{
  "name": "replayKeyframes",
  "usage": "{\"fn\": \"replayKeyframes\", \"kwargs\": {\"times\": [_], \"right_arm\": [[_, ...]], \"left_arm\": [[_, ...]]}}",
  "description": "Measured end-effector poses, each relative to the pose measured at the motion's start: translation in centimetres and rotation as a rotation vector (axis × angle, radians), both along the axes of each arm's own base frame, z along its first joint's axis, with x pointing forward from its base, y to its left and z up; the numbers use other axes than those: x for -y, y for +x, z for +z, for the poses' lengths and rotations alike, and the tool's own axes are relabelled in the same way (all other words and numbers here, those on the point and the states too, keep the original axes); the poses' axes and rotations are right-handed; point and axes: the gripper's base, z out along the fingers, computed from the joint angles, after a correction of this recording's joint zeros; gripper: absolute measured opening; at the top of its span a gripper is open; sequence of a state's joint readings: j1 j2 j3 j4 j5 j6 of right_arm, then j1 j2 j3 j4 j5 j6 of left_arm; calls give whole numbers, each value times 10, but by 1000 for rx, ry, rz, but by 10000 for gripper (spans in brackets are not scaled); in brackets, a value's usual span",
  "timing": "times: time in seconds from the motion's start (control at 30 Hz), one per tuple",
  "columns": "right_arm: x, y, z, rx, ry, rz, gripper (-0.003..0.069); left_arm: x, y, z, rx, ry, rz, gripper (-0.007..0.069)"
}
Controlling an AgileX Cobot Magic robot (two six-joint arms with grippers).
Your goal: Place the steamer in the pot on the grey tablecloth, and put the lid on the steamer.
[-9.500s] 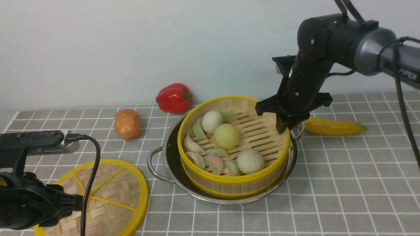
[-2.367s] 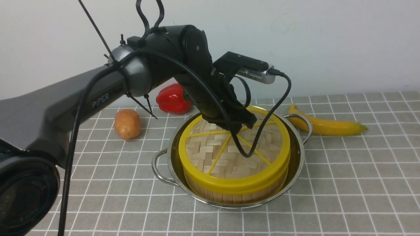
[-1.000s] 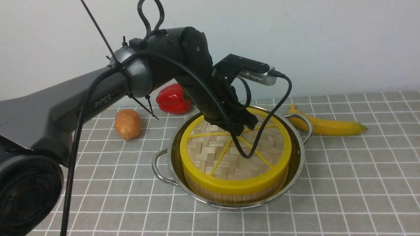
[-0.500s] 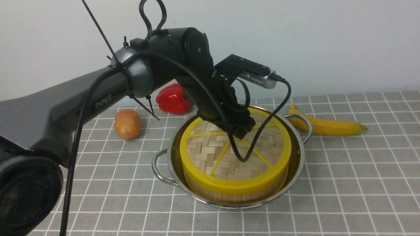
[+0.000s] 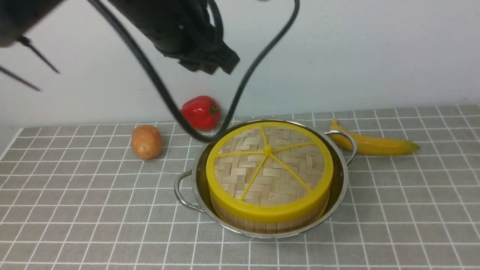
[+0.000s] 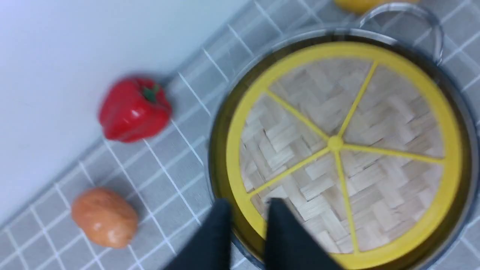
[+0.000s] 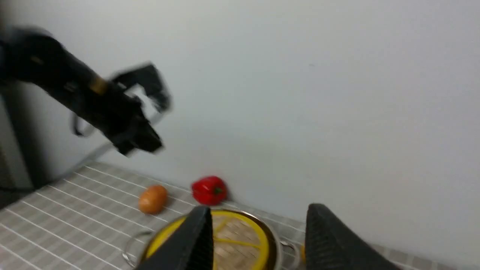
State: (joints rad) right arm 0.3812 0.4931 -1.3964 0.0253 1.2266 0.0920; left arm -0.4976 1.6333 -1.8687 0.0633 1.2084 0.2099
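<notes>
Risen off the lid [image 5: 268,165] to the front frame's upper left: left tool [image 6: 248,204], nearly pressed together, empty — right tool [image 7: 258,210] spread, empty. Lid seated on steamer [image 5: 262,222] inside pot [image 5: 340,180], frame centre, on grey tablecloth [image 5: 93,195]. Likely risk: trailing cable [image 5: 202,138] catching pot rim, tugging lid askew.
</notes>
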Motion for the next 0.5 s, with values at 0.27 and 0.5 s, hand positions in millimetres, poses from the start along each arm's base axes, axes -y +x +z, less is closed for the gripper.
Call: {"fn": "replayKeyframes", "kwargs": {"times": [0.27, 0.5], "right_arm": [[29, -17, -108, -45, -62, -220, 132], [28, -6, -168, -86, -106, -254, -14]], "left_arm": [[-42, -88, 42, 92, -106, -34, -23], [-80, -162, 6, 86, -66, -98, -23]]}}
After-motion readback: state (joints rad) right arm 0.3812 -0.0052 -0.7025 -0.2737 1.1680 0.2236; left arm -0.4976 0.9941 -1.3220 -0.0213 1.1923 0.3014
